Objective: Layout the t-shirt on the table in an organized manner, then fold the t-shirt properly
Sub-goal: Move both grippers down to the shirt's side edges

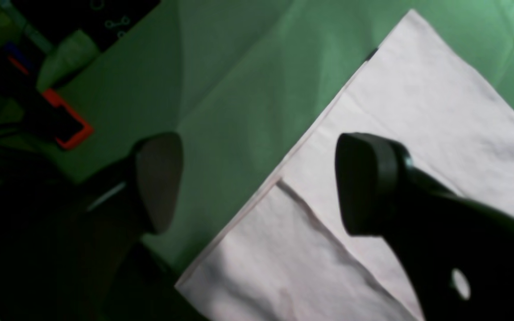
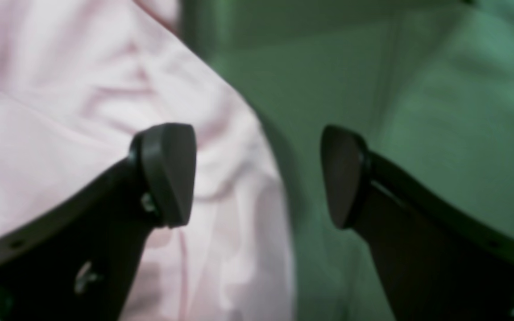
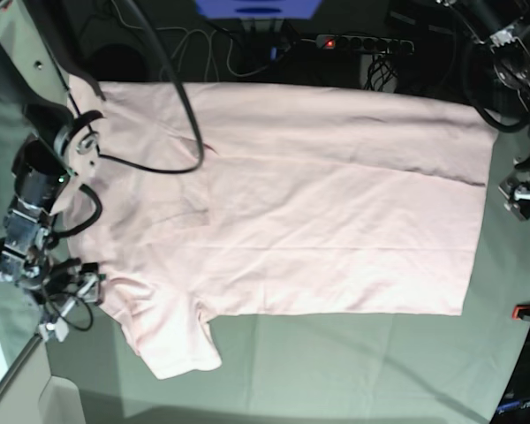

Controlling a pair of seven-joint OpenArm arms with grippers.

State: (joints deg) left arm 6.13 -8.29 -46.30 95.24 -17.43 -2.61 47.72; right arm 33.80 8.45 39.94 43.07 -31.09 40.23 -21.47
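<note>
T-shirt (image 3: 336, 212) lies lengthwise 9-to-3 on the counter (image 3: 353, 371); both open hands (right (image 2: 257, 176), left (image 1: 257, 183)) flank its ends, empty.

Dim, blurry, perhaps green-tinted wrist views.

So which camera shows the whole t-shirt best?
The base view: the t-shirt lies partly folded on the table, one sleeve sticking out. The left wrist view shows only a corner of it, the right wrist view only a blurred edge.

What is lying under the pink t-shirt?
The t-shirt lies flat on the table, whose grey-green cloth shows around it. Whether something small is beneath the shirt cannot be seen; the fabric covers that area.
</note>
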